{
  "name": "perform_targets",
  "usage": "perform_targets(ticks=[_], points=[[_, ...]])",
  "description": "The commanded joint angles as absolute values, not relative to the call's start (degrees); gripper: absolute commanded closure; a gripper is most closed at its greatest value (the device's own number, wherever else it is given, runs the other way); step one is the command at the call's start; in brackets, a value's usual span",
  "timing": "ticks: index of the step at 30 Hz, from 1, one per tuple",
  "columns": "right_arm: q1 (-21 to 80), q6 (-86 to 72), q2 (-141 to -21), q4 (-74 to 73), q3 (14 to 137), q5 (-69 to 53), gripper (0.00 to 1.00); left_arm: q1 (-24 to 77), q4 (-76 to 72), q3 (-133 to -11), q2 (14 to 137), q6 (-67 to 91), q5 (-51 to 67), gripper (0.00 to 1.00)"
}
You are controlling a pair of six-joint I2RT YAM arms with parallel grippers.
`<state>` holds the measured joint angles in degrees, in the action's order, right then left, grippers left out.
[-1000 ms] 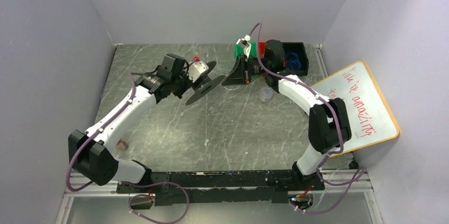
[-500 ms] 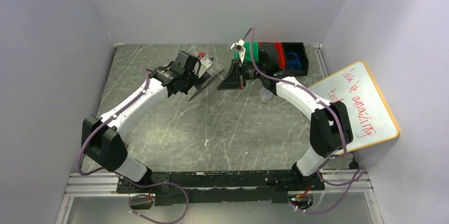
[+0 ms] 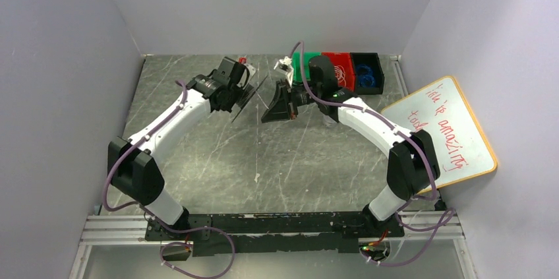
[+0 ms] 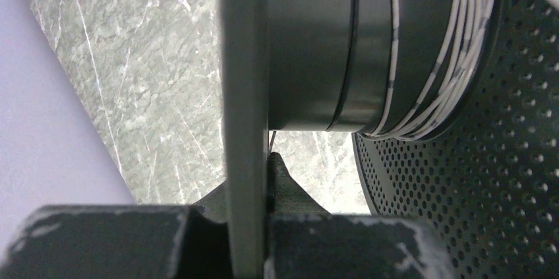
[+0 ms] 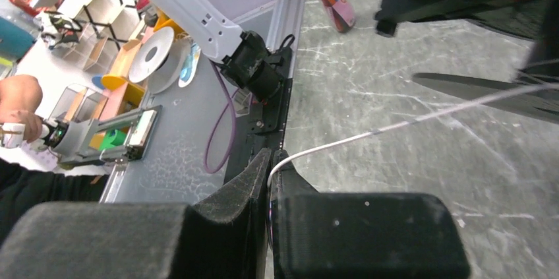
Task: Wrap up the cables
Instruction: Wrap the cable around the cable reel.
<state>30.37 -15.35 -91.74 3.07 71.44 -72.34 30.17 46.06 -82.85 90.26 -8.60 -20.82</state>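
Red writing (image 3: 453,139), perhaps "amazing", on whiteboard (image 3: 478,157); white cable (image 5: 369,135) in right end effector (image 5: 271,160).

Top external: fixed, high, behind the arm bases (image 3: 165,213), tilted down over the whole bench (image 3: 217,160), far off. Left wrist: rides the left pincer (image 4: 247,193), looks out along its fingers, extremely close to the spool (image 4: 316,48), flange edge-on, strip of bench behind. Right wrist: rides the right pincer (image 5: 271,160), faces back across the bench toward the arm bases and the room beyond, cable (image 5: 369,135) close in. Shared: marbled bench in all three; spool in top and left wrist.
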Motion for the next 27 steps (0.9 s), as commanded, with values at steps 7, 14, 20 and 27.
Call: perform_targets(ticks=[7, 14, 20, 27], points=[[37.97, -1.00, -94.95, -11.92, 79.73, -72.58, 0.94, 28.17, 46.88, -91.25, 94.30, -0.39, -23.80, 0.98], [41.10, 5.10, -98.00, -18.49, 82.40, -69.55, 0.94, 22.07, 49.99, -95.97, 94.48, 6.17, -12.71, 0.98], [42.51, 4.71, -101.72, -18.89, 83.20, -69.00, 0.95, 17.28, 48.70, -96.55, 92.01, 10.01, 0.74, 0.98], [42.81, 5.16, -103.96, -19.83, 83.89, -69.03, 0.96, 11.84, 44.62, -94.45, 87.59, 13.42, 13.78, 0.98]])
